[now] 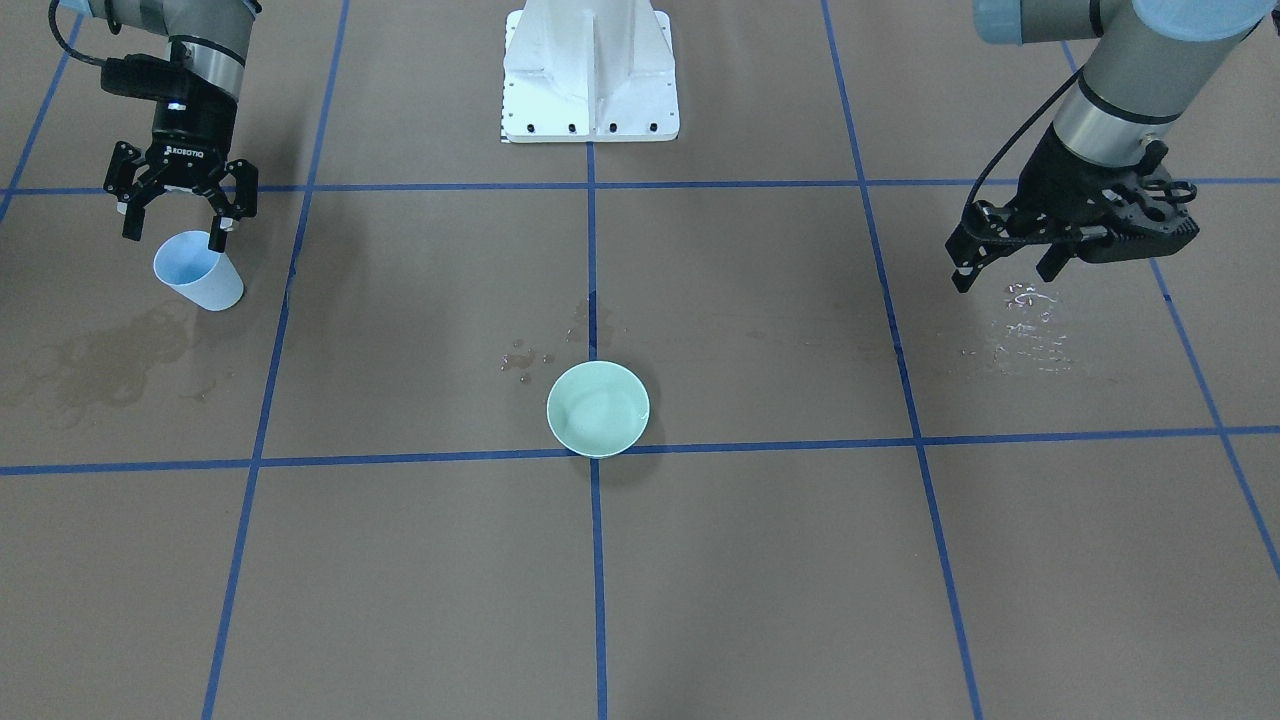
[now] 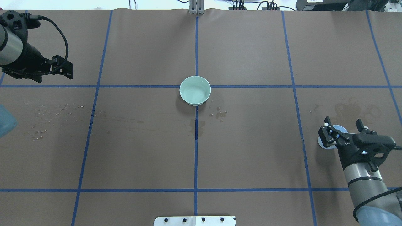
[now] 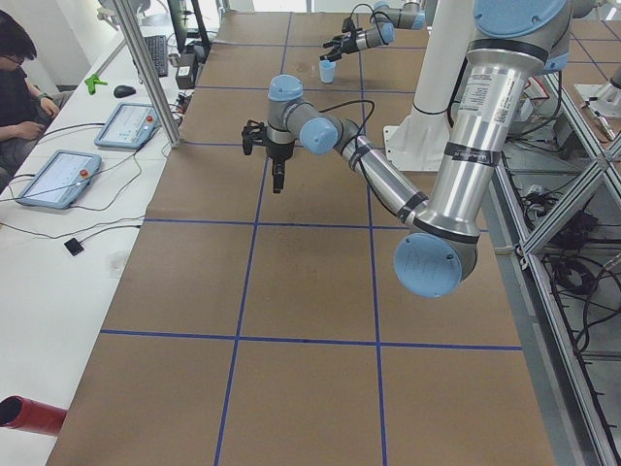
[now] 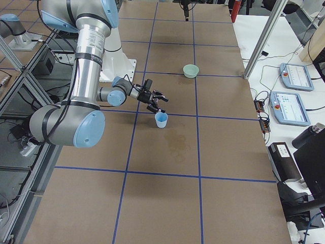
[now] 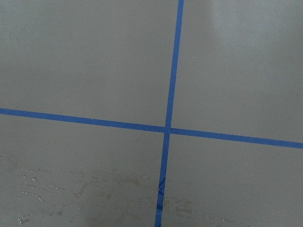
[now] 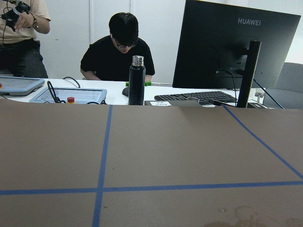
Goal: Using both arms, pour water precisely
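Note:
A light blue cup (image 1: 198, 272) stands upright at the table's right end. It also shows in the overhead view (image 2: 327, 142) and in the exterior right view (image 4: 161, 120). My right gripper (image 1: 175, 232) is open and hovers just over its rim, one finger over the cup and the other off to its side, holding nothing. A mint green bowl (image 1: 598, 408) sits at the table's middle (image 2: 195, 90), with a faint gloss inside. I cannot tell whether the cup holds water. My left gripper (image 1: 1003, 278) is open and empty above the table's left end (image 2: 67, 67), far from the bowl.
Glistening droplets (image 1: 1030, 330) lie under the left gripper. Dark stains (image 1: 110, 360) spread beside the cup, and small drops (image 1: 520, 360) lie near the bowl. The white pedestal (image 1: 590, 75) stands at the robot's side. Operators, tablets and a black bottle (image 6: 137, 80) are beyond the far edge.

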